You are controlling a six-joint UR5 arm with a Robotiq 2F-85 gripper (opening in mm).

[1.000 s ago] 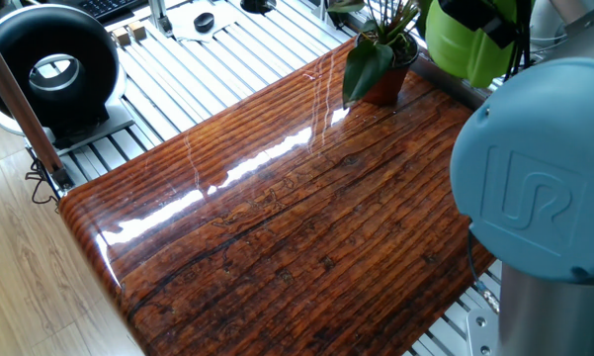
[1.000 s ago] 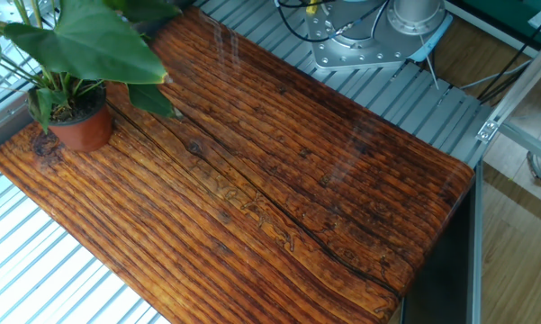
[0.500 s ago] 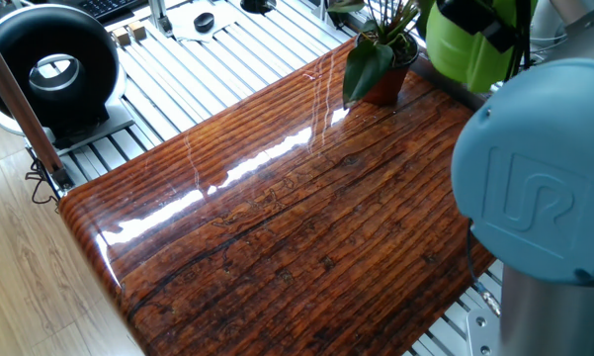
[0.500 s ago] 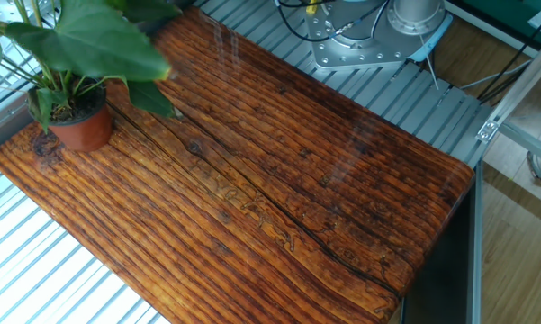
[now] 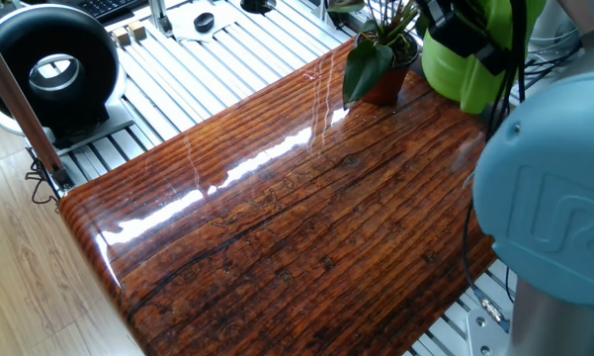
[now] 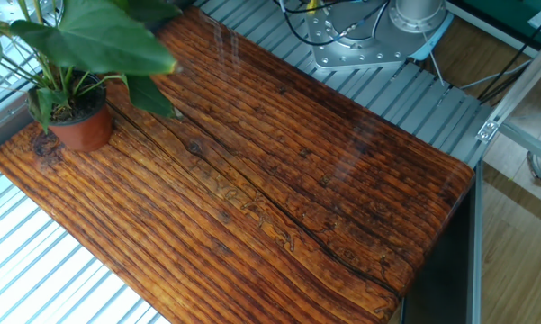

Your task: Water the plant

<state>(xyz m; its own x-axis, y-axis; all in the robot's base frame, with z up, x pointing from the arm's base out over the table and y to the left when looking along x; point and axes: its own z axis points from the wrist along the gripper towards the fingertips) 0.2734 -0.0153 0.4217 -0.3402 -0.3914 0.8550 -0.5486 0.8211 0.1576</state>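
The plant (image 5: pixel 381 61) sits top centre; the gripper (image 5: pixel 462 38), just right, grips the watering can (image 5: pixel 469 64).

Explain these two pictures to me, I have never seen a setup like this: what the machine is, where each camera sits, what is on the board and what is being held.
The big blue-grey shape is a joint of a robot arm, very close to the camera. Both pictures show one moment from two fixed cameras on different sides of the wooden board.

On the board, near one corner, stands a small plant with broad green leaves in a reddish-brown pot.

One fixed view shows a lime-green watering can up in the air beside the plant. Black parts of the arm's end effector sit against it, so it seems to be carried, though the fingers are not clearly visible. The other view does not show the can.
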